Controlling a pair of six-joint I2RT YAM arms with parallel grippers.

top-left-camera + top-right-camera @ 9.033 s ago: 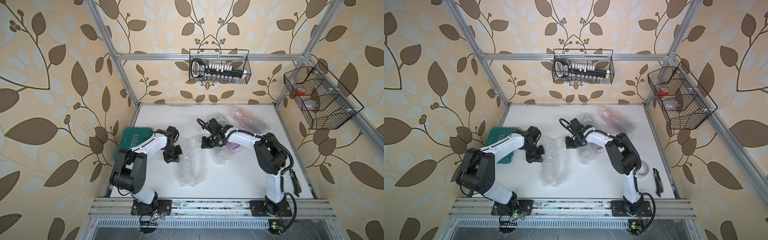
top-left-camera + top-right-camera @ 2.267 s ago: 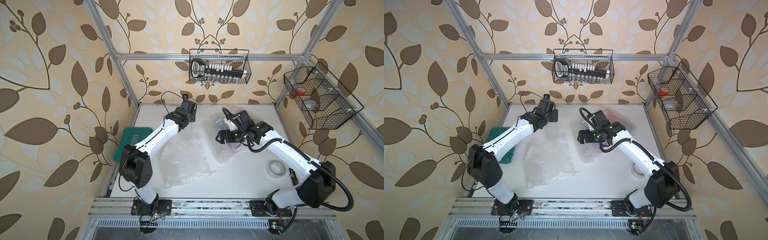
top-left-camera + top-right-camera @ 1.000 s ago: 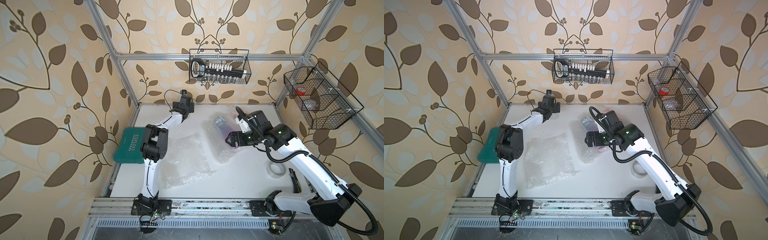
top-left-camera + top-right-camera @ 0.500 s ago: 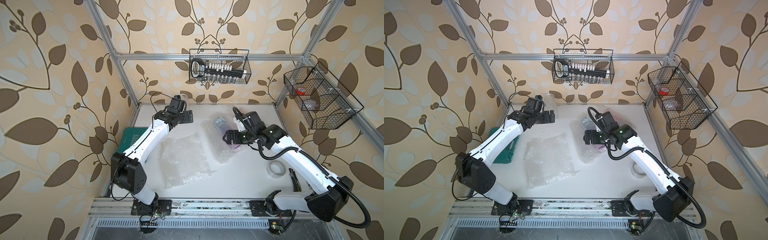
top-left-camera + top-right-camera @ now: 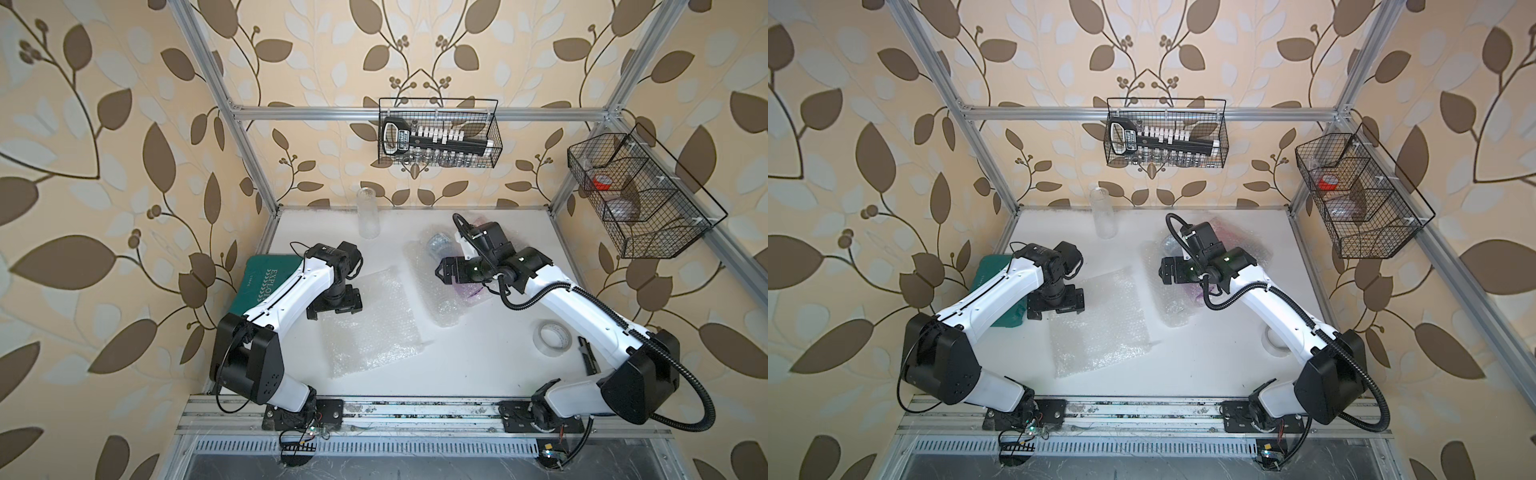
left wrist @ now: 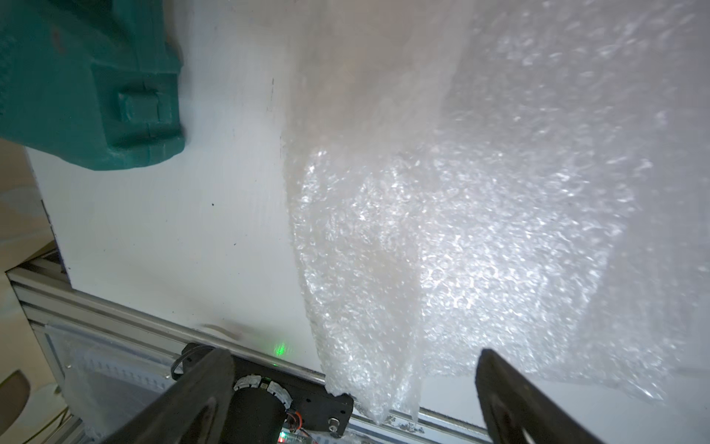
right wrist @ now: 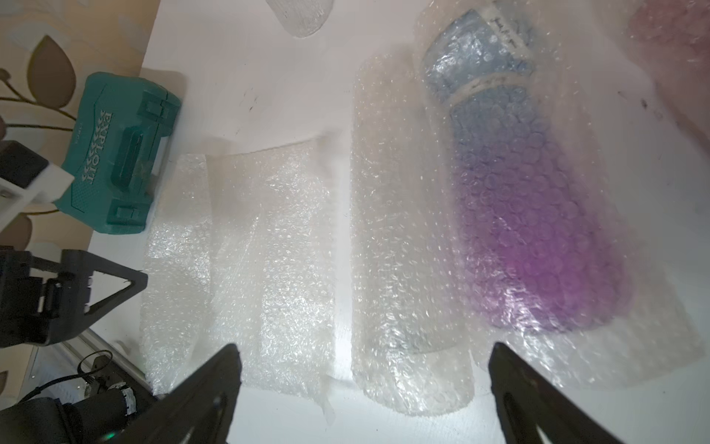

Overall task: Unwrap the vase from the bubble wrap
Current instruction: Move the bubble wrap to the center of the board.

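Left tool (image 5: 334, 309) agape over bubble wrap (image 5: 370, 328) edge, beside green case (image 5: 259, 282); right tool (image 5: 446, 272) agape near wrapped vase (image 7: 538, 250).

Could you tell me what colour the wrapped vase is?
The vase fades from blue to purple; clearest in the right wrist view.

Both top views are bright and evenly lit, with only soft shadows on the white desk (image 5: 478, 365); straight frame rails (image 5: 415, 112) splay toward the picture corners. The wrist views are softer: glare bleaches the bubble wrap (image 6: 461, 250), and the left tool (image 6: 355, 357) is a dark, unfocused silhouette
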